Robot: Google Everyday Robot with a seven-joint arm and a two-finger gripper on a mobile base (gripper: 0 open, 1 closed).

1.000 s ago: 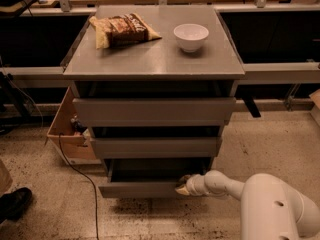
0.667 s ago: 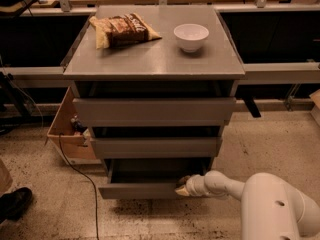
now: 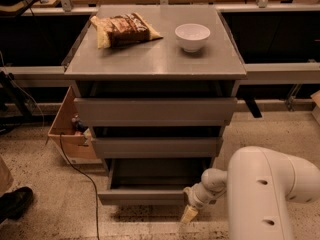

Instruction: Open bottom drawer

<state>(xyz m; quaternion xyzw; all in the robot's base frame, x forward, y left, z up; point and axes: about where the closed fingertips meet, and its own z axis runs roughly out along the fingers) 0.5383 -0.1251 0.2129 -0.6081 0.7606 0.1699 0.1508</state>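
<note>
The bottom drawer [image 3: 142, 196] is the lowest and narrowest grey front of the cabinet. It stands pulled out towards me, and its shallow grey tray interior [image 3: 155, 173] shows behind the front panel. My gripper [image 3: 190, 205] is at the right end of that front panel, low near the floor, on the end of my white arm [image 3: 265, 194], which comes in from the lower right. Whether the gripper touches the panel edge is not clear.
The middle drawer [image 3: 156, 147] and the top drawer [image 3: 155, 111] sit slightly out above. A snack bag [image 3: 124, 30] and a white bowl [image 3: 192, 36] rest on the cabinet top [image 3: 150, 59]. A cardboard box [image 3: 70, 129], a black cable [image 3: 80, 176] and a shoe [image 3: 15, 203] are on the left.
The bottom drawer has slid further out towards me, showing more of its tray. My gripper has moved towards me with its right end.
</note>
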